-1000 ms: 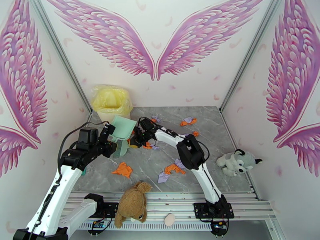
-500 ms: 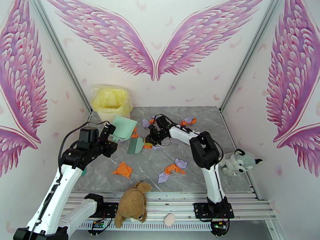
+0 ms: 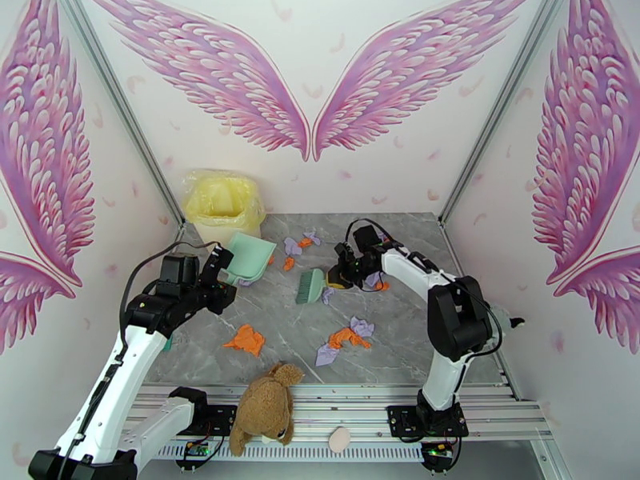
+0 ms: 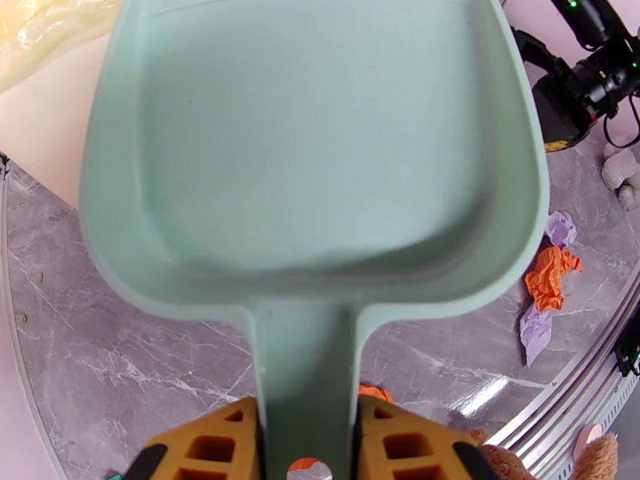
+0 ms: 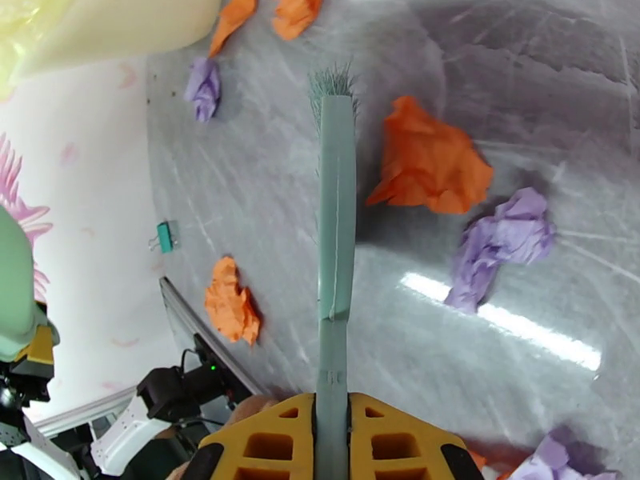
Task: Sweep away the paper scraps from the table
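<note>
- Grey marble table (image 3: 288, 322), under white walls painted with pink wings, carries loose paper scraps (image 3: 246, 339). You have 1 orange wad front left, an orange-and-purple cluster front centre, a few small ones at the back by the pan, and more beside your right gripper (image 5: 332, 430).
- Your left gripper (image 4: 308, 430) is clamped narrow on the handle of the mint dustpan (image 4: 312, 154). The pan's bowl looks bare in the wrist view. It is held at the back left, near the yellow lined bin (image 3: 220, 203).
- The right gripper is closed tight on the handle of the green brush (image 5: 336, 194). The bristles point away over the marble, with an orange wad just beside the head.
- Over the last 1 second the right arm has swung from the pan's mouth out to the middle of the table, carrying the brush with it. The pan has barely shifted.
- Read this as a reset stroke. The brush now sits among fresh scraps, so your next pull probably goes left toward the pan. Most wads are not yet collected.
</note>
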### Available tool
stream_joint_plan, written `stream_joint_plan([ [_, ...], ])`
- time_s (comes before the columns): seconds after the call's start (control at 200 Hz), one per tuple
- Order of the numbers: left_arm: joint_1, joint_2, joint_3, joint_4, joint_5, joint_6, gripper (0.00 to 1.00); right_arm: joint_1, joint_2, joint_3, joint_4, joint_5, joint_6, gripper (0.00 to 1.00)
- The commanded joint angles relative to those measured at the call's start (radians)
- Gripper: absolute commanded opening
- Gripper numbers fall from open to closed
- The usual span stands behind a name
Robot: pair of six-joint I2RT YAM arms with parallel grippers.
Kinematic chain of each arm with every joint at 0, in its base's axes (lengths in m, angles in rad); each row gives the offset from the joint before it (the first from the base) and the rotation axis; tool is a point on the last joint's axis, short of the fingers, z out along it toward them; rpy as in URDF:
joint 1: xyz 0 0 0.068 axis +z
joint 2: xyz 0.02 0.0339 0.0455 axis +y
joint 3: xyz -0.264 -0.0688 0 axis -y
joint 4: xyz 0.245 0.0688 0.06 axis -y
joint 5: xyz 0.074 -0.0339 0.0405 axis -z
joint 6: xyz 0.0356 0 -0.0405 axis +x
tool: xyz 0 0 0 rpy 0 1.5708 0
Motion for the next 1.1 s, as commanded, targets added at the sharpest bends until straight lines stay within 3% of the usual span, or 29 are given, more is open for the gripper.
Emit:
stream_joint_plan([
  [0.0, 0.003, 0.002, 0.028, 0.005, 0.013, 0.002, 0.0, 0.07, -0.036, 0.081, 0.005, -0.052, 0.042, 0.0],
  [0.26, 0.003, 0.002, 0.023, 0.018, 0.025, -0.009, 0.0, 0.215, 0.175, 0.334, 0.172, -0.078, 0.24, 0.0],
  [0.555, 0.005, -0.023, 0.033, -0.012, 0.01, 0.004, 0.0, 0.293, 0.477, 0.635, 0.181, -0.042, 0.358, 0.0],
  [0.925, 0.005, -0.022, 0.026, -0.008, 0.022, 0.0, 0.0, 0.292, 0.596, 0.682, 0.162, 0.007, 0.366, 0.0],
  [1.095, 0.005, -0.022, 0.026, -0.009, 0.026, 0.002, 0.0, 0.268, 0.561, 0.604, 0.133, 0.042, 0.309, 0.0],
])
